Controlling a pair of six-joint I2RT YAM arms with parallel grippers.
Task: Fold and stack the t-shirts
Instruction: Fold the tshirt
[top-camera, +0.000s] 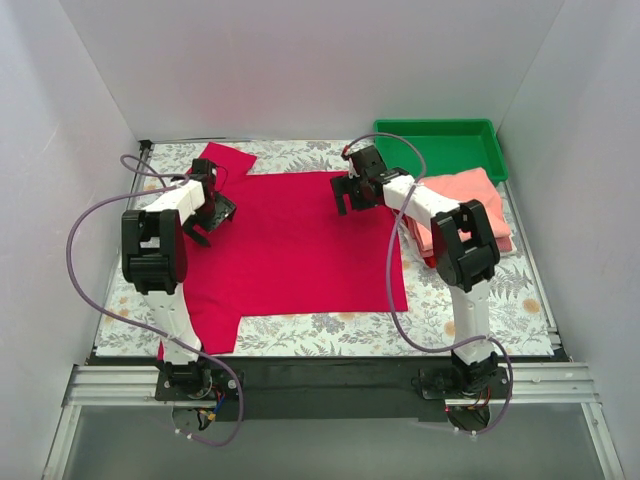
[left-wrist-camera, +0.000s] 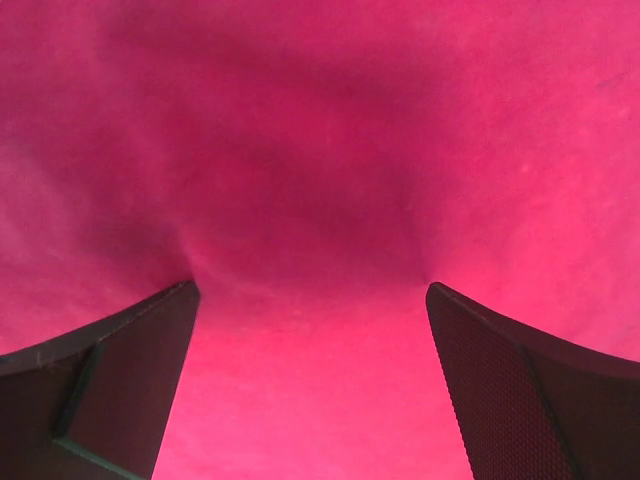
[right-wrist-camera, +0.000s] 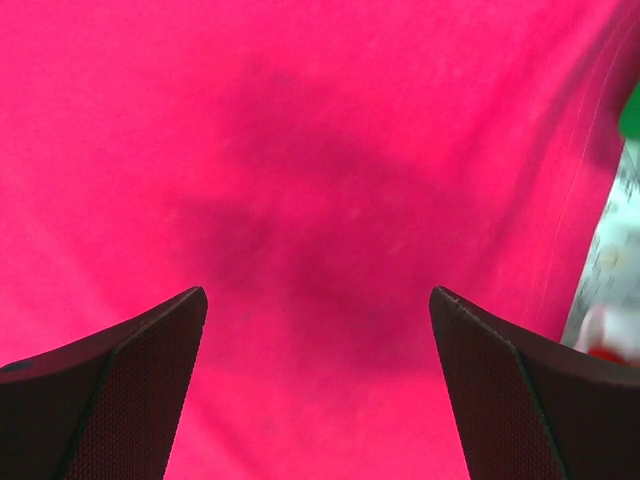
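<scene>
A crimson-red t-shirt (top-camera: 290, 250) lies spread flat over the middle of the table. It fills the left wrist view (left-wrist-camera: 320, 150) and most of the right wrist view (right-wrist-camera: 300, 150). My left gripper (top-camera: 212, 222) is open over the shirt's left edge, its fingertips pressing into the cloth. My right gripper (top-camera: 352, 192) is open over the shirt's far right part, near its top edge. A folded salmon-pink t-shirt (top-camera: 462, 195) lies at the right on top of a brighter red t-shirt (top-camera: 500, 243), of which only an edge shows.
A green plastic tray (top-camera: 440, 145) stands at the back right, behind the folded stack. White walls close in the table on three sides. The floral tablecloth (top-camera: 320, 325) shows along the front edge.
</scene>
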